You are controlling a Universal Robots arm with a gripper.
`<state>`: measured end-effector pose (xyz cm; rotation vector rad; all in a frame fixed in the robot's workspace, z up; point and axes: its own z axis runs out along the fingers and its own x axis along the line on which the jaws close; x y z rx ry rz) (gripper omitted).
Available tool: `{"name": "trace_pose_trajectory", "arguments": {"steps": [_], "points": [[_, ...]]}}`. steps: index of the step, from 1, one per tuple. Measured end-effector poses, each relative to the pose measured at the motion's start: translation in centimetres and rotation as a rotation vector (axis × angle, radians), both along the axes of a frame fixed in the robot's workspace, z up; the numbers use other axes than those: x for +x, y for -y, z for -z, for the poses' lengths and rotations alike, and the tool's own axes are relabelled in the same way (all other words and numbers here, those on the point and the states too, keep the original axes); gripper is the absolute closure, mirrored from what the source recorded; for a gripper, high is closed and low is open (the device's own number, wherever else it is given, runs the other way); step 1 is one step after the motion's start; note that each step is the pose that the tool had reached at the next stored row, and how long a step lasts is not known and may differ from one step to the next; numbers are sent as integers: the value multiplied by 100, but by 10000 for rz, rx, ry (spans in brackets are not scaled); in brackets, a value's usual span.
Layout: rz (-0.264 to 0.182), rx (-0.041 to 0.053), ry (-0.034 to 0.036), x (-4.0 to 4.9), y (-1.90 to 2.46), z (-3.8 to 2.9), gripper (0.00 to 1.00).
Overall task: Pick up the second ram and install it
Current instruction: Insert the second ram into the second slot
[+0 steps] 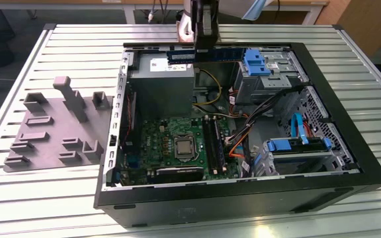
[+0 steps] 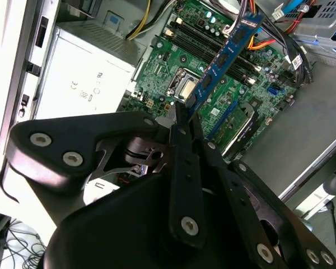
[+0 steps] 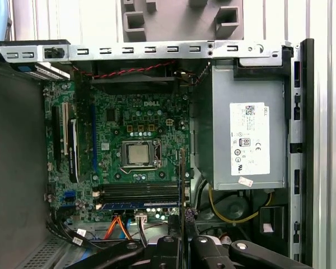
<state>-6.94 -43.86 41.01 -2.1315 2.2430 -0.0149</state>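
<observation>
Ram (image 1: 220, 54): one stick, bluish-green board with dark chips, in my end effector (image 1: 203, 45). My end effector is closed on it, fingers pressed against its two flat faces. In the exterior view the stick hangs level, long edge horizontal, above the far end of the open case (image 1: 243, 198), to the side of the power supply (image 1: 160, 82) and touching nothing else. It carries one pale sticker on its face; I have not logged the print. In the second wrist view the ram (image 2: 224, 59) runs out from my end effector (image 2: 182, 112), with the motherboard (image 2: 173, 61) below it and well apart.

Slots (image 3: 140, 193): four long ones side by side, as far as I can count in the first wrist view. The outermost shows a bluish strip along its length, and I cannot tell what it is.

Motherboard: one green board with one square socket (image 3: 137, 152) at its middle.

Power supply: one grey box with one large white label (image 3: 249, 140) and one small sticker (image 3: 245, 181) below it. Both are printed; I have not read them off.

Drive bays (image 1: 253, 63): two with blue fronts.

Outside the case, at the exterior view's left: one grey holder plate (image 1: 55, 129) with several raised blocks, lying on the slatted bench (image 1: 78, 44).
</observation>
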Motion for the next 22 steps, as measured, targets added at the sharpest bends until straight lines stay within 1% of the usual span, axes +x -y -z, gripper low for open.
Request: {"name": "trace_pose_trajectory", "arguments": {"steps": [2,3,19,21,22], "points": [[72,-1,0,0,0,1,86],[187,0,1,0,0,3,86],[2552,-16,1,0,0,26,86],[2789,-18,0,0,0,27,86],[2836,-17,0,0,1,27,86]]}}
